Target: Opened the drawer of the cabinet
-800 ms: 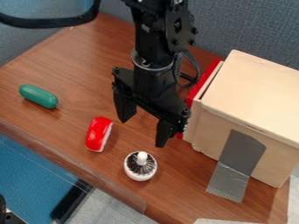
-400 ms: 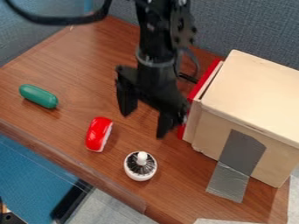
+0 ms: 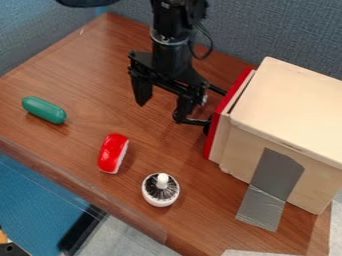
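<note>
Our gripper (image 3: 161, 111), fingers spread, could slip off the handle (image 3: 195, 121) if we hook it shallowly; weak tape (image 3: 262, 205) might let the cabinet (image 3: 297, 105) slide. Drawer (image 3: 230, 100) is at cabinet's 9 o'clock. Qty: 1 ea. drawer, handle, cabinet, tape strip, green toy (image 3: 44, 110), red-&-white toy (image 3: 112, 153), white brush (image 3: 160, 190).

The black arm (image 3: 172, 60) holds its jaws apart above the brown surface (image 3: 87, 75), near the red front (image 3: 211, 137) of the cabinet (image 3: 294, 100). Grey tape (image 3: 270, 180) joins cabinet and surface. A red-and-white toy (image 3: 113, 153) lies between a green toy (image 3: 44, 110) and a white-knobbed one (image 3: 160, 190).
</note>
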